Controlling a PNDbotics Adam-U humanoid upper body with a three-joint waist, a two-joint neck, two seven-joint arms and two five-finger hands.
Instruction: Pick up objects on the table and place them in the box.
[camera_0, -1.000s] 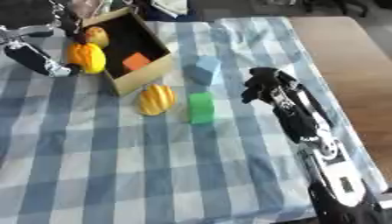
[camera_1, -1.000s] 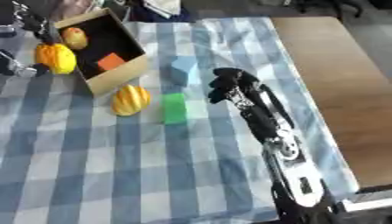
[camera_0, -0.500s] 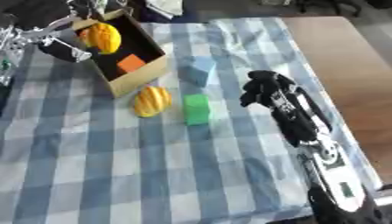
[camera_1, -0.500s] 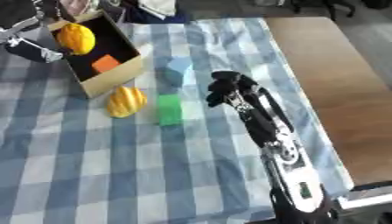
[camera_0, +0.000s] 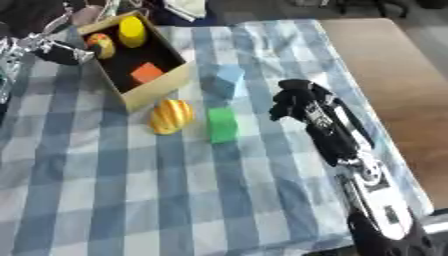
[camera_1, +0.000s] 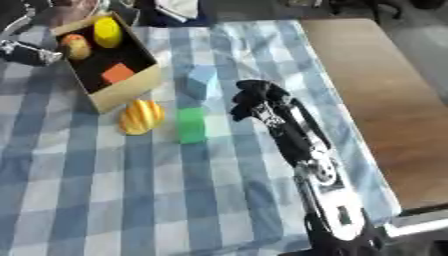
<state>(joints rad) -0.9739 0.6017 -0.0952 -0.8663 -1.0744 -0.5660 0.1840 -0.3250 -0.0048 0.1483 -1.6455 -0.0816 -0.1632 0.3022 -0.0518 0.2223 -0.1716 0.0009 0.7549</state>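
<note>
The box (camera_0: 157, 89) stands at the far left of the checked surface (camera_0: 114, 190) and holds a yellow piece (camera_0: 132, 31), a round orange-and-red piece (camera_0: 101, 45) and an orange block (camera_0: 146, 73), while a striped orange thing (camera_0: 170, 116), a green block (camera_0: 222, 125) and a pale blue block (camera_0: 224, 81) lie just outside it, probably waiting their turn. The right hand (camera_0: 296, 101) hangs beside the blocks with its fingers curled and holding nothing, seemingly placed to reach for one of them. The left hand (camera_0: 54, 50) shows at the box's far-left edge, with its fingers open and holding nothing.

Blue-and-white checked cloth (camera_0: 105, 200) — green block (camera_0: 222, 125), pale blue block (camera_0: 226, 80), yellow-orange striped bread roll, tan box (camera_0: 157, 87).
</note>
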